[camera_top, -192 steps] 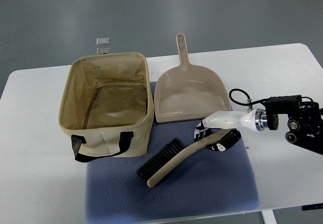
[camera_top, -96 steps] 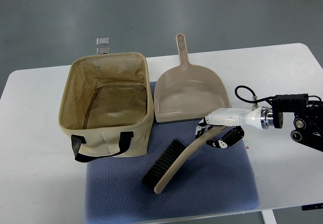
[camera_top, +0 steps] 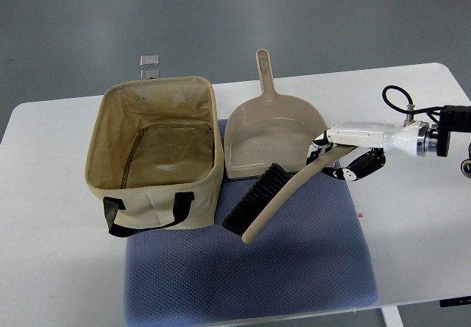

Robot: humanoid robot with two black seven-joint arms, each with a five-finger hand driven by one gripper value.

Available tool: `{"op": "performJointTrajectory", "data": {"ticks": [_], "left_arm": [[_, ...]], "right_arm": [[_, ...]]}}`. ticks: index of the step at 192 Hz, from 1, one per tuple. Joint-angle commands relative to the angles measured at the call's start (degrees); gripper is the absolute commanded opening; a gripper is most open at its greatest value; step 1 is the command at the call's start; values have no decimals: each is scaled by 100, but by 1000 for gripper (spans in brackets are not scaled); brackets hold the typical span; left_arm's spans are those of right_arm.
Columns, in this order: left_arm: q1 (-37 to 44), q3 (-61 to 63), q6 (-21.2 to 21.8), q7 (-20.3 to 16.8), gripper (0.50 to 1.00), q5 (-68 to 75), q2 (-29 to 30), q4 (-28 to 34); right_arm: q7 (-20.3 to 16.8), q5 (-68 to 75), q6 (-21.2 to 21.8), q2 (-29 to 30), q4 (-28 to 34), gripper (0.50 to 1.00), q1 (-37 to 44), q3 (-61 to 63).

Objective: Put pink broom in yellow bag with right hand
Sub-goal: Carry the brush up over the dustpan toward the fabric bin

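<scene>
The pinkish-beige broom [camera_top: 276, 198] with black bristles hangs tilted above the blue mat, its bristle end pointing lower left. My right hand [camera_top: 340, 159] is shut on the broom's handle end, beside the dustpan's front right corner. The yellow-tan fabric bag [camera_top: 156, 154] stands open at the left, with black carry straps on its near side and nothing visible inside. The broom is to the right of the bag, apart from it. No left arm shows.
A beige dustpan [camera_top: 274, 137] lies behind the broom, handle pointing away. A blue textured mat [camera_top: 250, 272] covers the table's near middle. The white table [camera_top: 419, 99] ends close on the right and near sides. A small clear clip [camera_top: 150, 62] lies beyond the bag.
My right hand has lifted the broom off the mat and carried it up and to the right; the arm has drawn back toward the right edge.
</scene>
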Motion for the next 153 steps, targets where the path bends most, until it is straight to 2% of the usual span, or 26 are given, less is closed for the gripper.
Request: {"op": "performJointTrajectory", "data": {"ticks": [1, 47, 89, 122, 153], "left_arm": [[0, 0, 0, -4, 1000, 0, 0, -6], [0, 0, 0, 4, 1000, 0, 0, 3], [0, 0, 0, -4, 1000, 0, 0, 3], [0, 0, 0, -4, 1000, 0, 0, 3], [0, 0, 0, 4, 1000, 0, 0, 3]], "right_arm": [[18, 248, 67, -160, -1, 500, 180, 8], [36, 829, 191, -661, -37, 500, 690, 17], [-17, 1250, 542, -899, -221, 500, 1402, 17], [-34, 1268, 700, -661, -415, 500, 1885, 17], [-61, 1250, 788, -20, -608, 500, 2263, 8]]}}
